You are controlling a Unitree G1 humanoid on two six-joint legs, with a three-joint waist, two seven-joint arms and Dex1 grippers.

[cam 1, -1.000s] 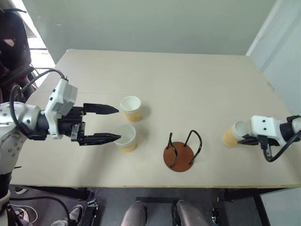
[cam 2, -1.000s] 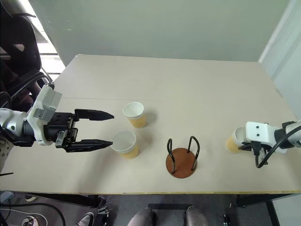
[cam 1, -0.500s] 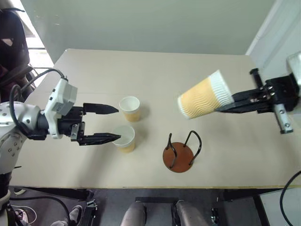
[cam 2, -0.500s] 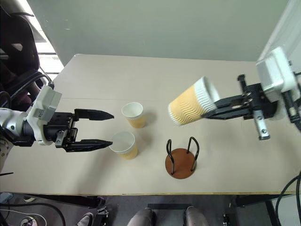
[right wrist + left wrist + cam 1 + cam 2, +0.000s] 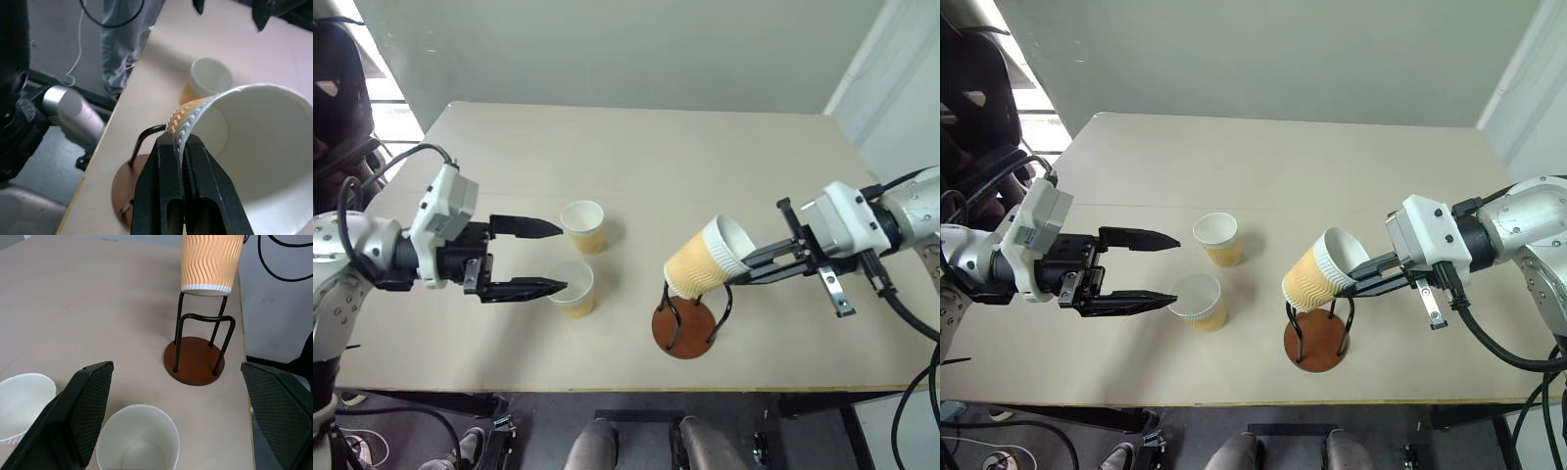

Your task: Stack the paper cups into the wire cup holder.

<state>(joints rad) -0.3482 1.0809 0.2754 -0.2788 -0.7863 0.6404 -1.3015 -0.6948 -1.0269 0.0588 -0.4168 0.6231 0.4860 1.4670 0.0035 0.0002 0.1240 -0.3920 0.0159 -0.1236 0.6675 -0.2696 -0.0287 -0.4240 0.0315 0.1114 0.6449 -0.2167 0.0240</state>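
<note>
Nearest the table's (image 5: 636, 157) front edge, at about six o'clock, stands the wire cup holder (image 5: 686, 323), and a tilted paper cup (image 5: 708, 259) hangs just above its black loops, base down toward them, its rim pinched between the closed fingers of the right gripper (image 5: 744, 271), which reaches in from three o'clock. At nine o'clock the left gripper (image 5: 553, 258) is spread wide and grips nothing, its near finger tip at the rim of the nearer upright cup (image 5: 574, 286); the farther cup (image 5: 585, 224) stands just behind, beside the far finger tip
</note>
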